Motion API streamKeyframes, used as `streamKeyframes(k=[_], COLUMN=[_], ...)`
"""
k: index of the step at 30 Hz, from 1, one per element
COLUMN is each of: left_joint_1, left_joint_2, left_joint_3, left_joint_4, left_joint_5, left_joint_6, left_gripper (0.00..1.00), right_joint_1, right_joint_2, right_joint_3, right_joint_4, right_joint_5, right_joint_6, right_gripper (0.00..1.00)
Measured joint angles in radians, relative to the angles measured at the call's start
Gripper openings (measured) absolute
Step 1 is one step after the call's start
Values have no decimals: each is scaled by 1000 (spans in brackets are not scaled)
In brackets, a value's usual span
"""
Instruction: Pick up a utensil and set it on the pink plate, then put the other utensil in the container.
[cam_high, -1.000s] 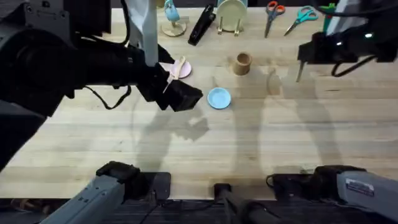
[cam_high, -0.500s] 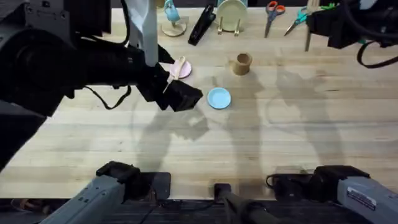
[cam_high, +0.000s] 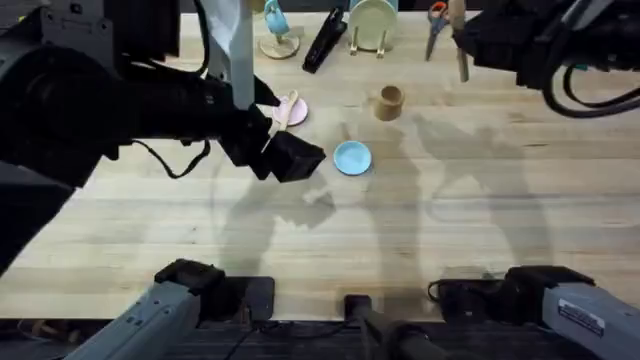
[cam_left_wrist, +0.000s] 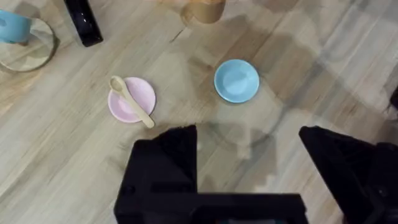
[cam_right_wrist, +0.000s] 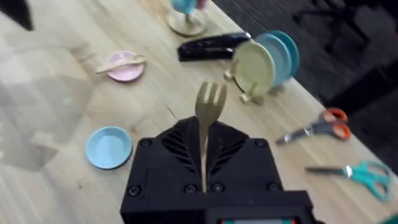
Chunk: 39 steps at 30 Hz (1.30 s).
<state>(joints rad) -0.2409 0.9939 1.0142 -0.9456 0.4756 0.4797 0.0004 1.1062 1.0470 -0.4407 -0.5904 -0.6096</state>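
The wooden spoon lies across the pink plate, its handle sticking out over the rim. My left gripper hovers open and empty just in front of that plate. The wooden fork stands prongs up in my right gripper, which is shut on its handle. That gripper is raised over the back of the table, right of the tan cup container. The pink plate with the spoon also appears in the right wrist view.
A light-blue plate lies between the pink plate and the cup. Along the back edge stand a rack with a cream plate, a black object, and two scissors.
My right gripper has carried the fork upward and toward the back edge of the table. The left arm, spoon and plates have not moved.
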Motion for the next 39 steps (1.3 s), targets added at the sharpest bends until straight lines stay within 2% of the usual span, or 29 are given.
streamKeyframes(k=[5,14,22,31,39], left_joint_1=[0,0,0,0,0], left_joint_2=[0,0,0,0,0], left_joint_3=[0,0,0,0,0], left_joint_4=[-7,-9,-9,-17,-16], left_joint_5=[0,0,0,0,0], left_joint_6=[0,4,8,8,8], left_gripper=[994,994,994,994,994], right_joint_1=[-27,-136,-148,-148,-148], right_joint_2=[43,203,387,590,665], right_joint_3=[0,0,0,0,0], right_joint_4=[37,67,193,353,390], right_joint_5=[-127,-422,-641,-832,-914], right_joint_6=[-56,-146,-236,-267,-325], right_gripper=[31,32,32,32,32])
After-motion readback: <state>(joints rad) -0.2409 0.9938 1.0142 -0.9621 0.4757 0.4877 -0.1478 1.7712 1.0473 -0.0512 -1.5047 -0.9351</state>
